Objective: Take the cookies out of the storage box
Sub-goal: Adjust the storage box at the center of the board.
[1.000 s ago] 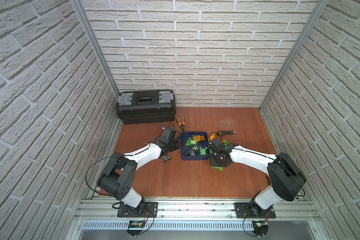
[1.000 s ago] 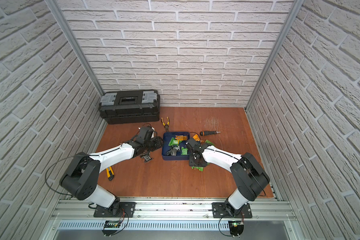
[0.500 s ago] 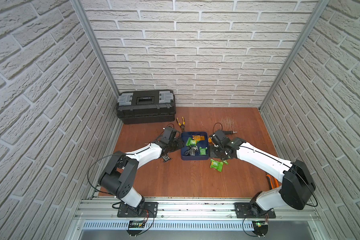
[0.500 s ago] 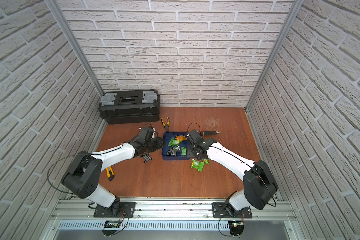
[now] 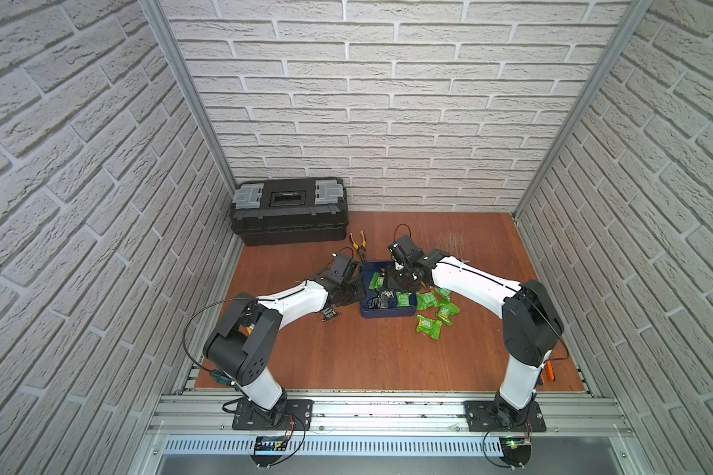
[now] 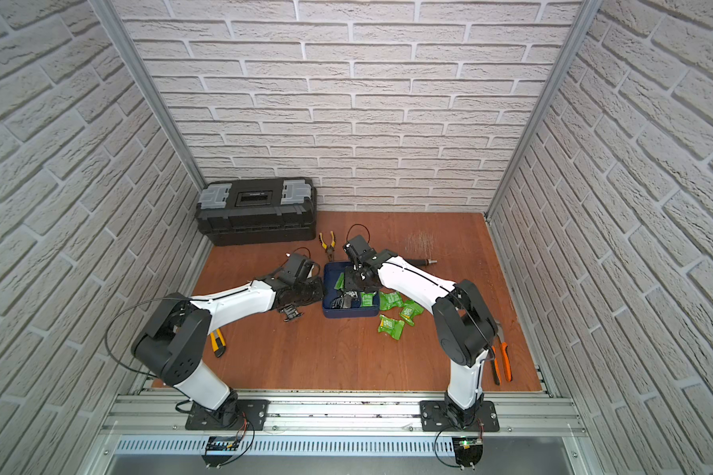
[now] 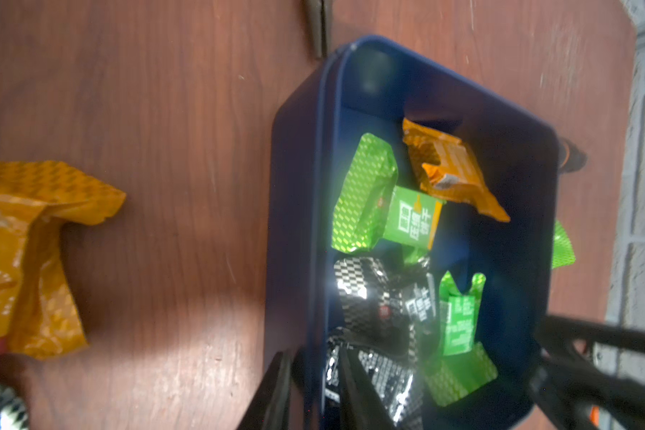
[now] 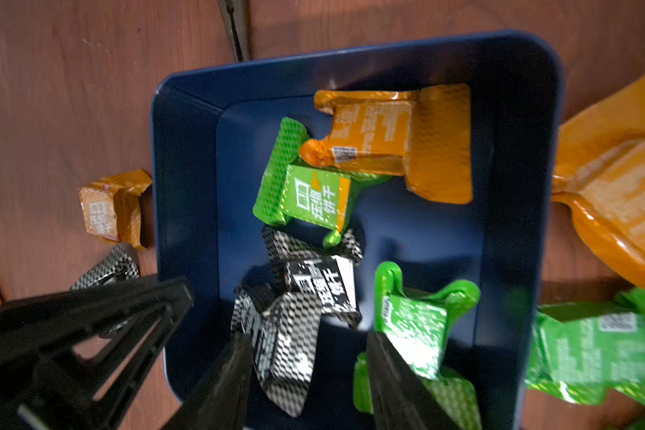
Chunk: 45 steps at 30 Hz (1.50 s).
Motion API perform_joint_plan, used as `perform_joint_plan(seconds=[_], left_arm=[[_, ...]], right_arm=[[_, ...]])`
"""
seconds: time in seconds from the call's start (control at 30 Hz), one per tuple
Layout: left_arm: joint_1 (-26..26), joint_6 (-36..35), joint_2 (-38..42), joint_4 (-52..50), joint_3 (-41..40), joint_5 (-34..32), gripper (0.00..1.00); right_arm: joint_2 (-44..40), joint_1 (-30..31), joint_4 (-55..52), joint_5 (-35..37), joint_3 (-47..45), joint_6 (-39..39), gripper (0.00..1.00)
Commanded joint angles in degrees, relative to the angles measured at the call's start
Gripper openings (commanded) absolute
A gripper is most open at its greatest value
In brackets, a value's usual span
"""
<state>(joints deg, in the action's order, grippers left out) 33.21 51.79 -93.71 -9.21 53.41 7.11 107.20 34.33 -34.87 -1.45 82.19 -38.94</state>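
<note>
Now pinching storage box [image 7: 298,167] wall with left gripper [image 7: 313,357]. Back over the box with right gripper [image 8: 306,338], unclenched, black cookie [image 8: 280,357] between jaws.

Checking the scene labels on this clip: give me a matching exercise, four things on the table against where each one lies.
Things:
1 black toolbox
2 yellow-handled pliers
3 loose green packets
4 orange-handled pliers

Places:
A lying beside the blue box, on the right arm side
B against the back wall
C by the right arm's base
D just beyond the blue box, toward the toolbox

Pairs: 1-B, 2-D, 3-A, 4-C
</note>
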Motion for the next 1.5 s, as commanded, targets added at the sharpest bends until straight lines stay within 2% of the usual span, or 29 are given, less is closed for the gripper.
perform_joint_plan(seconds=[0.0, 0.47, 0.57, 0.73, 0.83, 1.03, 1.17, 1.47], left_arm=[[1.2, -1.1, 1.0, -2.6, 0.9, -2.4, 0.18], [2.3, -1.6, 3.1, -5.6, -0.3, -4.7, 0.17], [2.4, -1.6, 3.6, -5.3, -0.6, -4.4, 0.22], [2.4, -1.1, 3.9, -3.2, -0.9, -3.6, 0.38], [2.4, -0.6, 4.6, -1.8, -0.9, -3.9, 0.44], [2.4, 0.7, 9.1, -0.3, -2.8, -8.4, 0.46], [2.1, 0.5, 11.3, -0.3, -4.1, -10.9, 0.47], [1.2, 0.9, 13.4, -0.4, -5.5, -12.8, 0.47]], right_arm=[[0.6, 0.1, 0.8, -0.7, 2.2, -1.3, 0.54], [1.6, 0.0, 1.0, 0.0, 1.2, -2.1, 0.53], [2.8, 0.0, 1.3, -0.3, 1.9, -2.3, 0.56], [5.7, 0.6, 0.7, -0.1, 4.8, -2.6, 0.62], [8.5, 1.3, -1.0, 1.1, 7.1, -3.0, 0.64], [11.8, 1.8, -3.7, 4.2, 10.5, -4.4, 0.65], [13.6, 2.8, -7.8, 9.4, 13.8, -4.4, 0.69], [17.6, 3.2, -9.2, 9.4, 17.1, -3.5, 0.67]])
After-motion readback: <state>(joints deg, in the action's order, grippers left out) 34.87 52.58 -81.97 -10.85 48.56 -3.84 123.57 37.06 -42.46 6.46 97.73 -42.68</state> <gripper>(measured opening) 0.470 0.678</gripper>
